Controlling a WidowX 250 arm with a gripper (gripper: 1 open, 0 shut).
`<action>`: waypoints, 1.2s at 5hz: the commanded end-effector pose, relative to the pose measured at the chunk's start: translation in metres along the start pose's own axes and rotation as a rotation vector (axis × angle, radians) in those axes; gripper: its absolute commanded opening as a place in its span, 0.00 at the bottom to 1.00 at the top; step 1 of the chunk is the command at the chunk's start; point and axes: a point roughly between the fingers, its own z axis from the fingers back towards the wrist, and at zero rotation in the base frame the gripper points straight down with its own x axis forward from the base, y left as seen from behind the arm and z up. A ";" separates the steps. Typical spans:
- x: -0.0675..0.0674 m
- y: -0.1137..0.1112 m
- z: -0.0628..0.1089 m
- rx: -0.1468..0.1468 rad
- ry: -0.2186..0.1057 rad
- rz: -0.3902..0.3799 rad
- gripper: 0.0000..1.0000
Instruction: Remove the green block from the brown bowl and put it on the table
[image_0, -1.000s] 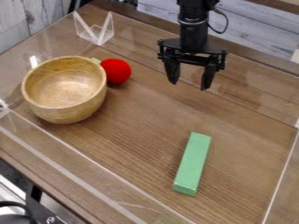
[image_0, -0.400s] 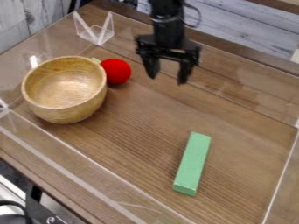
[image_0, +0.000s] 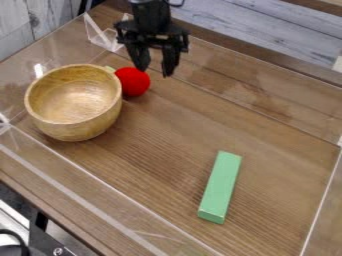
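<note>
The green block (image_0: 221, 186) lies flat on the table (image_0: 267, 110) at the front right, well away from the brown bowl (image_0: 74, 100). The bowl stands at the left and holds nothing. My gripper (image_0: 154, 68) hangs at the back, pointing down, just above and behind a red ball (image_0: 131, 81) that rests against the bowl's right rim. Its two dark fingers stand apart with nothing between them, a little narrower than before.
Clear acrylic walls run along the table's edges, with a bent clear piece (image_0: 107, 35) at the back left corner. Bare wood-grain surface lies between the bowl and the green block.
The gripper has travelled left along the back of the table, from right of the ball to just above it, and its fingers have drawn somewhat closer. Block, bowl and ball have not moved.
</note>
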 end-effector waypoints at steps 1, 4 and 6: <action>0.018 0.016 0.044 0.043 -0.109 0.088 1.00; 0.018 0.020 0.013 0.050 -0.069 -0.147 0.00; 0.008 0.007 0.010 0.025 -0.063 -0.204 1.00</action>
